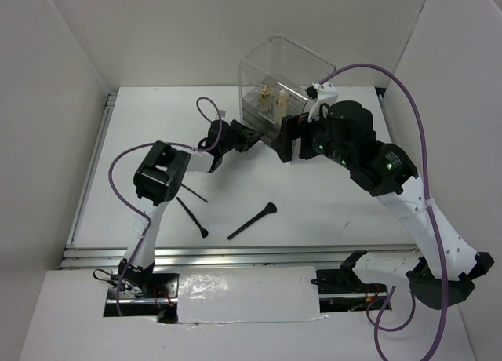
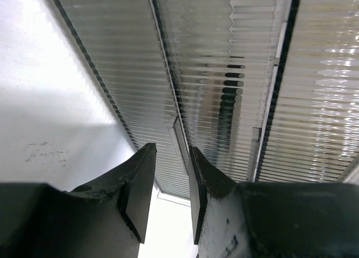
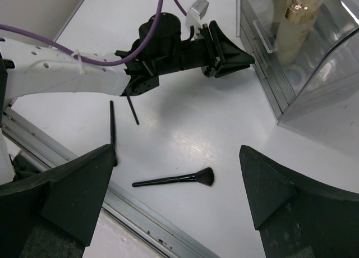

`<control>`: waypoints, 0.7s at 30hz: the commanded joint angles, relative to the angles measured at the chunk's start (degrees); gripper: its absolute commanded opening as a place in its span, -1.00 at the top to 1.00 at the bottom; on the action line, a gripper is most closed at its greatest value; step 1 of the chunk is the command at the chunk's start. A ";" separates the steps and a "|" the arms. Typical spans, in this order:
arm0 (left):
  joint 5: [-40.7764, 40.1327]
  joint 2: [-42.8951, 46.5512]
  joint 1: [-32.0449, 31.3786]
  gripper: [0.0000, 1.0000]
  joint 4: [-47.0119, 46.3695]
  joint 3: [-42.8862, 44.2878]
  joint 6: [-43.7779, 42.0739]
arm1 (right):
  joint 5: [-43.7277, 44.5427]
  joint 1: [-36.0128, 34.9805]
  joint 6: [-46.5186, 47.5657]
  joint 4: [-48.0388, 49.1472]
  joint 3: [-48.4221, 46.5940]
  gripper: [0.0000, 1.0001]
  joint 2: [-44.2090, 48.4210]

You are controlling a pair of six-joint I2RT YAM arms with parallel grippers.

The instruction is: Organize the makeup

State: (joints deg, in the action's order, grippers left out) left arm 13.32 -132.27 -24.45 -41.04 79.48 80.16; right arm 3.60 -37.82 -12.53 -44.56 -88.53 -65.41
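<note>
Left tool [image 2: 171,154] barely open at drawer [image 2: 224,73]; right tool [image 3: 176,157] wide open.

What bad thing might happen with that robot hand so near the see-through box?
The left gripper is right at the ribbed drawers of the clear box. A push might slide the box and tip the cream tube standing inside. The open right gripper hangs well above, so the two are unlikely to bump.
</note>
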 commanded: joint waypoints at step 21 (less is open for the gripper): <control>-1.02 -0.63 0.54 0.22 -11.07 -1.70 3.95 | -0.87 0.29 0.23 2.54 -0.76 -1.00 -0.86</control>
State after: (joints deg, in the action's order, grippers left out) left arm 13.10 -135.98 -24.18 -45.76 79.26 82.98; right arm 3.42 -37.82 -12.53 -44.53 -88.51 -66.02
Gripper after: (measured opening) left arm 0.384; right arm 0.999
